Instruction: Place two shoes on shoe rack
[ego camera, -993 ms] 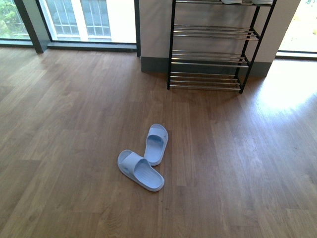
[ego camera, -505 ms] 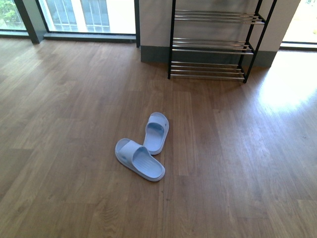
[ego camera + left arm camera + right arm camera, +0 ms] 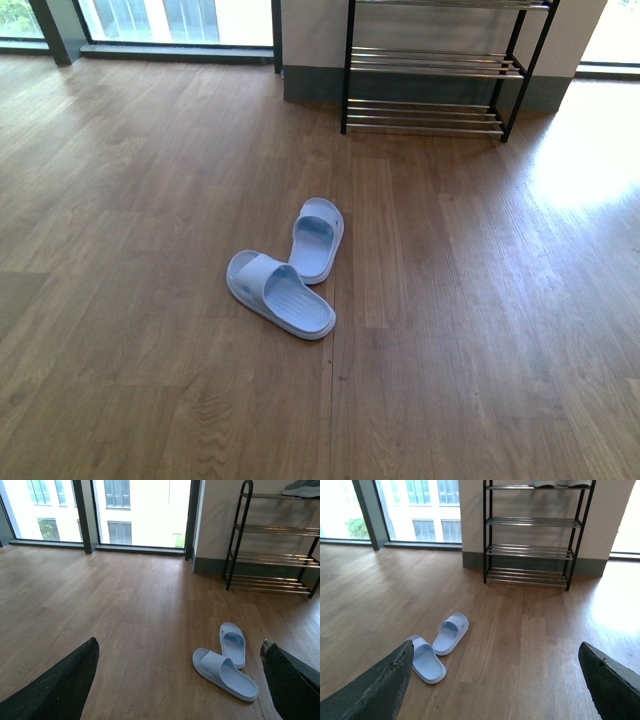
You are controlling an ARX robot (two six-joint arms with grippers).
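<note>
Slides (image 3: 283,295) and rack (image 3: 425,62) now sit higher in view; left gripper (image 3: 178,642), right gripper (image 3: 496,644) spread, empty.

Two pale blue foam slides lie sole-down on the wooden floor, touching at an angle: the nearer slide (image 3: 280,294) lies crosswise, the farther slide (image 3: 317,240) more lengthwise. The shoe rack (image 3: 430,68), black uprights with chrome rods, stands well apart behind them.

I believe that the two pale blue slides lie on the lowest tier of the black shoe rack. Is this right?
Not quite. The farther slide and the nearer slide are pale blue, but they lie on the wooden floor, in front of the black shoe rack, not on its lowest tier. The front view shows this.
</note>
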